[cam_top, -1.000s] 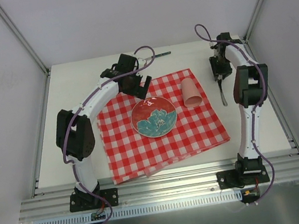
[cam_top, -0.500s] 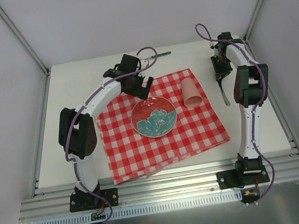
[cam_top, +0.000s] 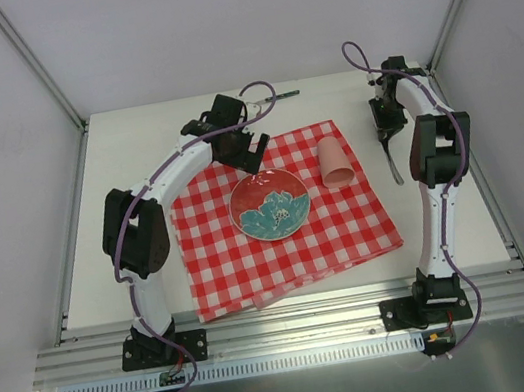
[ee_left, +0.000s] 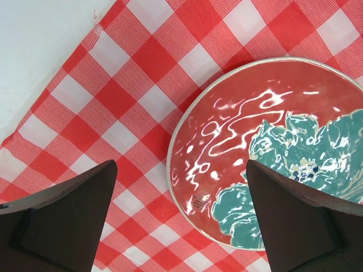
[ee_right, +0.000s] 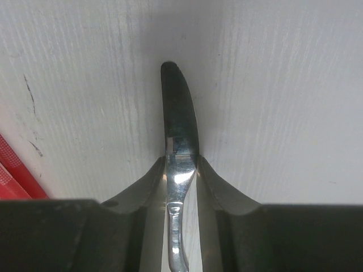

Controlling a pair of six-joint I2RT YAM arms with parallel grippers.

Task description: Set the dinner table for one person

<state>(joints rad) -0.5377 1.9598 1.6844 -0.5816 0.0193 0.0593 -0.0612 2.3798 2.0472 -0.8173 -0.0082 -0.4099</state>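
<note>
**Checked cloth (cam_top: 329, 230) laid on the table (cam_top: 125, 169)**

The off-white table spreads ahead of both arms, with the cloth covering its middle. On the cloth sit a red floral plate (cam_top: 270, 205) and, just right of it, a pink cup (cam_top: 336, 164). The left gripper (ee_left: 181, 187) hangs spread wide above the plate. The right gripper (ee_right: 181, 170) pinches a metal utensil (ee_right: 180, 124) over bare table right of the cloth.

The plate (ee_left: 227, 141) shines wet-glossy, glazed like ceramic. The checked cloth (ee_left: 85, 113) beneath is matt woven fabric. The utensil (ee_right: 180, 170) gleams as polished metal against the matt, faintly scratched table (ee_right: 283, 85).
</note>
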